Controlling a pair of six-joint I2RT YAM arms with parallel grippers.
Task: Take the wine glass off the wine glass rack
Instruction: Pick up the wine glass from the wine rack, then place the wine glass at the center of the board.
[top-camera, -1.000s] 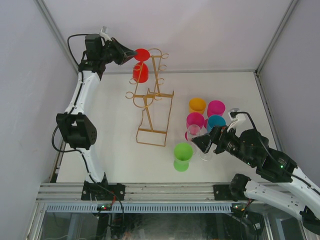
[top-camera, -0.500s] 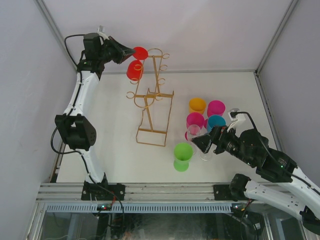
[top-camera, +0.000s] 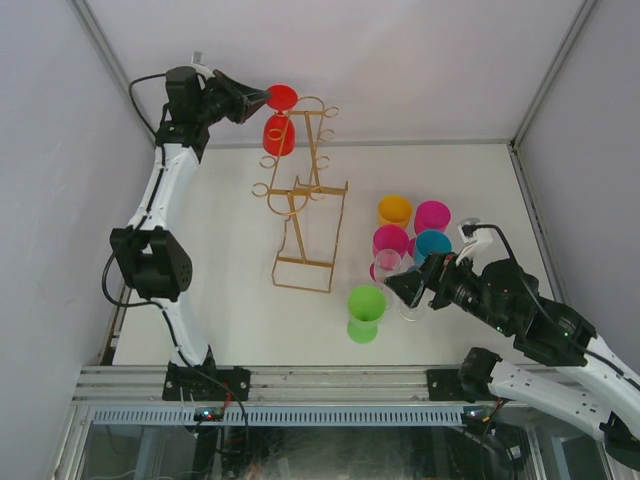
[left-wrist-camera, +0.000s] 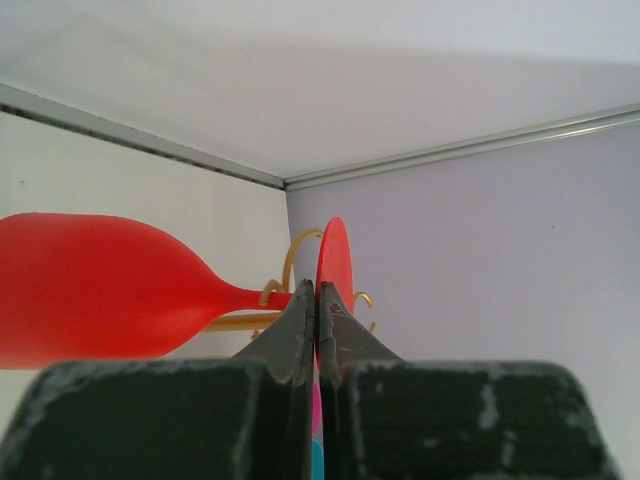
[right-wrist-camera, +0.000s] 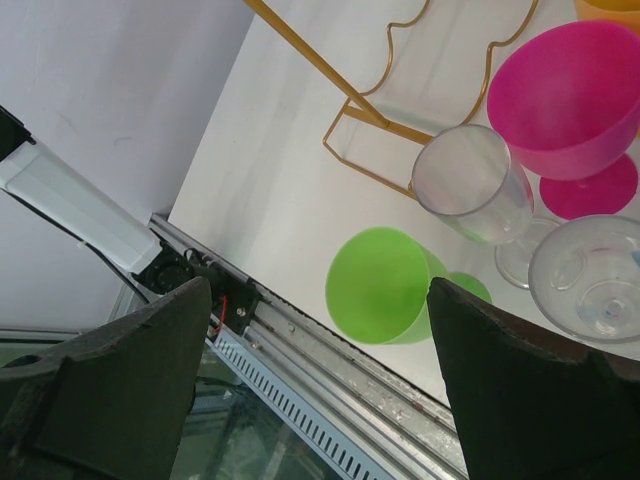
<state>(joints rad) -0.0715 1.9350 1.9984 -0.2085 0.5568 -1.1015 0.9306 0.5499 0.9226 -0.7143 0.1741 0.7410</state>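
Note:
A red wine glass (top-camera: 278, 135) hangs bowl-down at the top left of the gold wire wine glass rack (top-camera: 310, 190), which stands on the white table. My left gripper (top-camera: 262, 100) is shut on the rim of the glass's round foot (top-camera: 282, 97). In the left wrist view the jaws pinch the foot (left-wrist-camera: 335, 262) edge-on. The red bowl (left-wrist-camera: 90, 285) lies to the left, and the stem runs past a curled gold hook (left-wrist-camera: 297, 243). My right gripper (top-camera: 400, 290) hovers open above the cups at the front right, holding nothing.
A green glass (top-camera: 365, 312), two clear glasses (top-camera: 388, 265) (top-camera: 412, 305) and pink (top-camera: 390, 240), magenta (top-camera: 432, 215), orange (top-camera: 394, 210) and teal (top-camera: 432, 243) ones cluster right of the rack. Walls close in at the back and sides. A metal rail (right-wrist-camera: 330, 400) runs along the near edge.
My left gripper has closed fully on the red glass's foot and lifted slightly. The bowl swung left, then back right. The right arm has barely moved.

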